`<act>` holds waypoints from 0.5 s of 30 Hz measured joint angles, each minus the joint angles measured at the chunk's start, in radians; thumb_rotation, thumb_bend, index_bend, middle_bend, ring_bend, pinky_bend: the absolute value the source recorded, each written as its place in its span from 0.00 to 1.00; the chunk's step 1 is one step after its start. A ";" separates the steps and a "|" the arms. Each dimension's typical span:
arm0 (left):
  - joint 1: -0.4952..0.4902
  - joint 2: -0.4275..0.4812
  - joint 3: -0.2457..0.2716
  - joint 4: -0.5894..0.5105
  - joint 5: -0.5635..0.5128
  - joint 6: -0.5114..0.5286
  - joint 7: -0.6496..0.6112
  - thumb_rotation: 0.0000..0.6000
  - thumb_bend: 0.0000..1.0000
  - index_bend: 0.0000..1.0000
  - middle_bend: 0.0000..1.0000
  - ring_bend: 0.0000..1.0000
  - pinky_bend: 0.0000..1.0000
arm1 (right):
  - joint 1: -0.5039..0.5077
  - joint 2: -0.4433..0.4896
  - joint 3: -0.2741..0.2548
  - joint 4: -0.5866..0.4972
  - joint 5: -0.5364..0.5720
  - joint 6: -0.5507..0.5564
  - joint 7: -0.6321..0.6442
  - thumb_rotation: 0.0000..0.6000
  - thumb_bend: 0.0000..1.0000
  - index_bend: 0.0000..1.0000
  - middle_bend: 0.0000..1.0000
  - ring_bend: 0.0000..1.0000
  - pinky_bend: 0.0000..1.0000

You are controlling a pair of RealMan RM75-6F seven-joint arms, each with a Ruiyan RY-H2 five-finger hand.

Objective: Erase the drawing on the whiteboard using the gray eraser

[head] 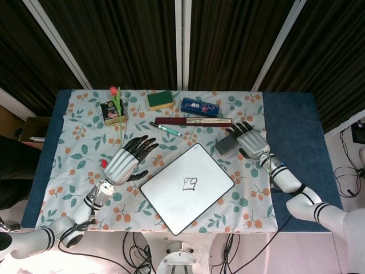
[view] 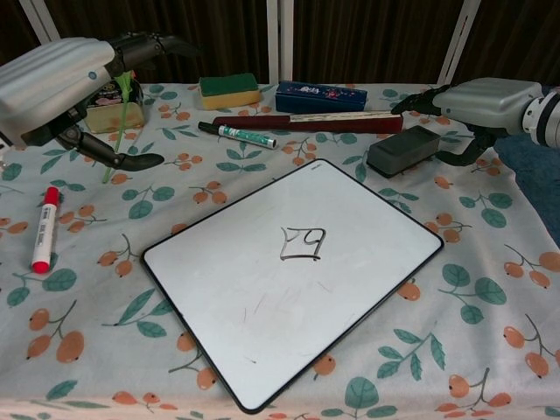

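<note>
The whiteboard (head: 171, 200) (view: 236, 289) lies tilted in the middle of the table, with a small black drawing (head: 190, 182) (view: 303, 243) near its centre. The gray eraser (head: 227, 144) (view: 402, 150) lies just past the board's far right corner. My right hand (head: 249, 141) (view: 481, 99) hovers open right beside the eraser, fingers spread, not gripping it. My left hand (head: 126, 160) (view: 57, 77) hovers open off the board's left side, holding nothing.
A red marker (view: 42, 229) lies at the left. At the back lie a black-capped green marker (view: 236, 133), a dark red ruler case (view: 306, 121), a blue box (view: 320, 94), a green-yellow sponge (view: 229, 89), a small tin (head: 112, 112) and a tulip (head: 117, 100).
</note>
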 measured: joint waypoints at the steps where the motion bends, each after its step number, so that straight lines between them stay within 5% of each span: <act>1: 0.001 0.002 0.000 0.000 0.000 0.000 -0.002 1.00 0.19 0.12 0.10 0.07 0.19 | 0.004 -0.006 0.000 0.007 -0.001 -0.004 0.002 1.00 0.38 0.00 0.06 0.00 0.00; 15: 0.009 0.019 -0.001 0.003 -0.004 0.006 -0.017 1.00 0.19 0.12 0.10 0.07 0.19 | 0.040 -0.056 0.002 0.047 0.000 -0.027 0.002 1.00 0.38 0.03 0.16 0.05 0.08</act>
